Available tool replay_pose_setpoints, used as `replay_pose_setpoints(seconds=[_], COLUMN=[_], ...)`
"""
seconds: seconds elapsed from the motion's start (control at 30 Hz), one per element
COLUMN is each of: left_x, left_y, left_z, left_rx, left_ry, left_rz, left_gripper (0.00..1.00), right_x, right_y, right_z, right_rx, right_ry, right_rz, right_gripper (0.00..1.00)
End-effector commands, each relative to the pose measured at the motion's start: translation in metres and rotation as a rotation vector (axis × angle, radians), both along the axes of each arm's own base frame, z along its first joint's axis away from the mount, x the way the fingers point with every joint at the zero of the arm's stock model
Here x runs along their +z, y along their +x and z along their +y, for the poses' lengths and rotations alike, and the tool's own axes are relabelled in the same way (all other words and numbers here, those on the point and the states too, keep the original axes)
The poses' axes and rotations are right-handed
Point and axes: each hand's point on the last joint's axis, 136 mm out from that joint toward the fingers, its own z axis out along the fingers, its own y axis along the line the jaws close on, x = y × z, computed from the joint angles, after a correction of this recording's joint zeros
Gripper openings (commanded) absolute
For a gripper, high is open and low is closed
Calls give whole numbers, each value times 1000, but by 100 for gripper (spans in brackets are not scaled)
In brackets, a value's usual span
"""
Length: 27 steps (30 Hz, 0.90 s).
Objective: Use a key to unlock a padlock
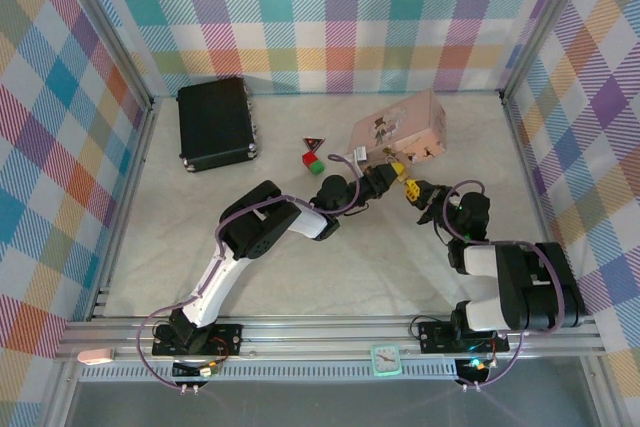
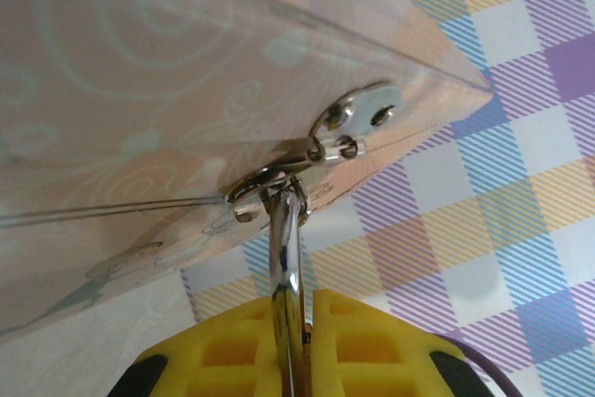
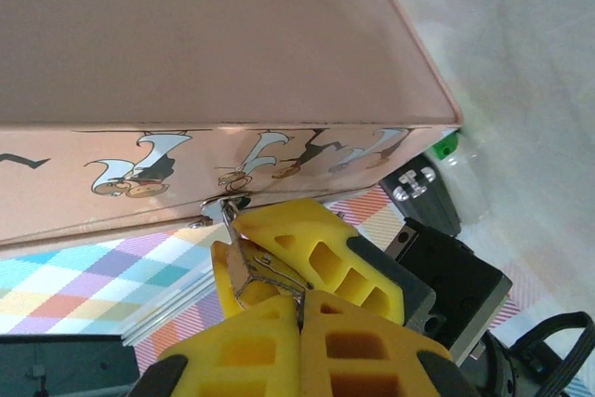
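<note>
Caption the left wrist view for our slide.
Left tool pinching a silver metal piece at the latch of the pink box.

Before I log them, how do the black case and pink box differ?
The black case is plain; the pink box carries cartoon prints. The black case lies alone; the pink box has the left claw and right claw at its edge. Both are rectangular.

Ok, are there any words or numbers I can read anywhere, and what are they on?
Nothing can be read clearly.
The pink box: cartoon figures and swirls, no words; the print on its lid is too small to tell.
The small teal clock by the front rail: face too small to read.
The black case: no label visible.
</note>
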Motion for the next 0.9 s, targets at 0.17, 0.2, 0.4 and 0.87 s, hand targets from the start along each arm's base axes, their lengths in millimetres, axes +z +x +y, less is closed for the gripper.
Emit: replay_pose_setpoints(seconds=[0.17,0.2,0.4,0.87], left_x=[-46,-45,-45,-51], left_y=[-29,-29,-29,-30], left_z=[-9,-8,-8,-9], left_rx=[-69,-67,-61,-48], left_ry=[186,187,188,268], left_rz=[68,70,112,203], left_gripper=[0,0,0,0], right_x=[17,12,-14,-36], right_y=[33,33,28,5], right_z=[18,19,25,27], right_rx=[112,116,173,282], right_ry=[-67,-76,-178,-413], right_rz=[-185,-181,-181,-183], right_gripper=[0,0,1,23])
